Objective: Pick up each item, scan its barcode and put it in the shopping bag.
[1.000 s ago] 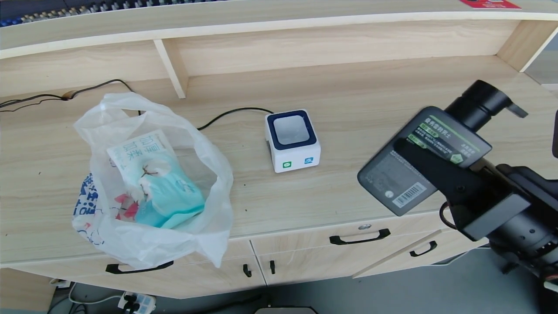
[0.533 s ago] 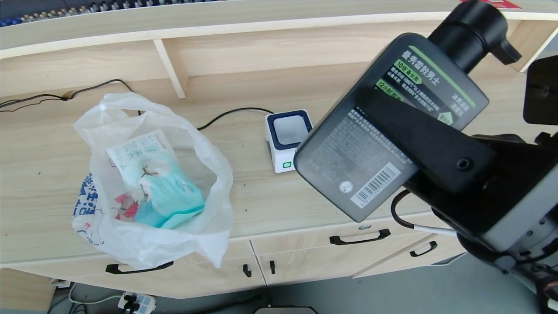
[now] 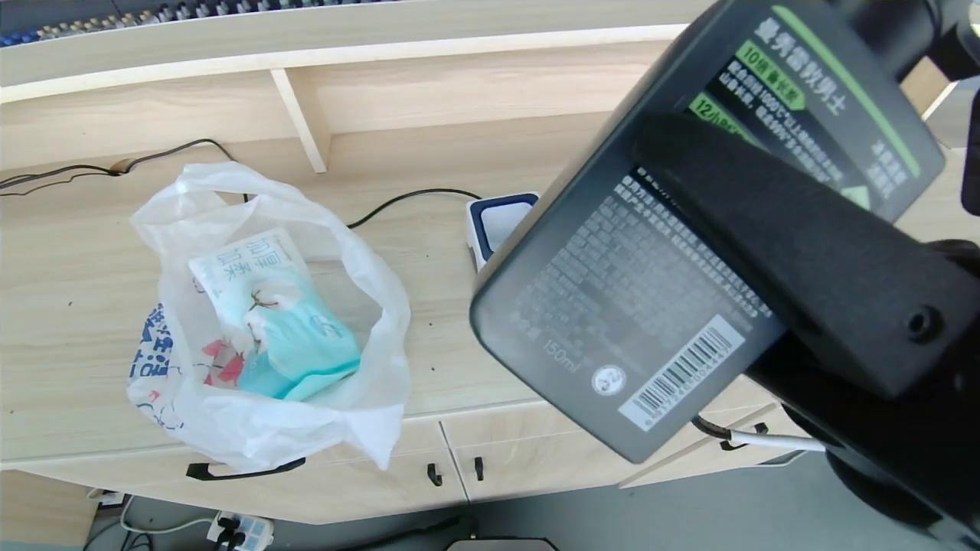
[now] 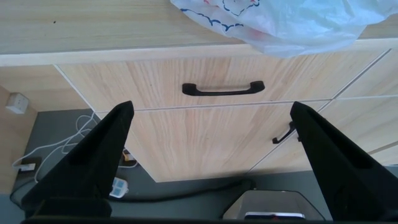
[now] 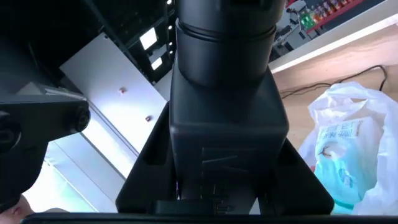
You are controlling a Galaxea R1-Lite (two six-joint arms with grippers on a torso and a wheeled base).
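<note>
Dark bottle (image 3: 612, 306), barcode label toward the head camera, clamped in the right end effector (image 3: 712, 191) high over the bench (image 3: 76, 268), hiding most of the scanner (image 3: 498, 222). Shopping bag (image 3: 367, 306) contains a tissue pack (image 3: 283, 321). Left end effector (image 4: 211, 155): fingers spread, facing a drawer (image 4: 186, 124).

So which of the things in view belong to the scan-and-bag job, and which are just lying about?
Job: dark bottle in the right gripper, barcode scanner, shopping bag, tissue pack already inside it.
Lying about: black cables on the counter, drawer handles, power strip.
</note>
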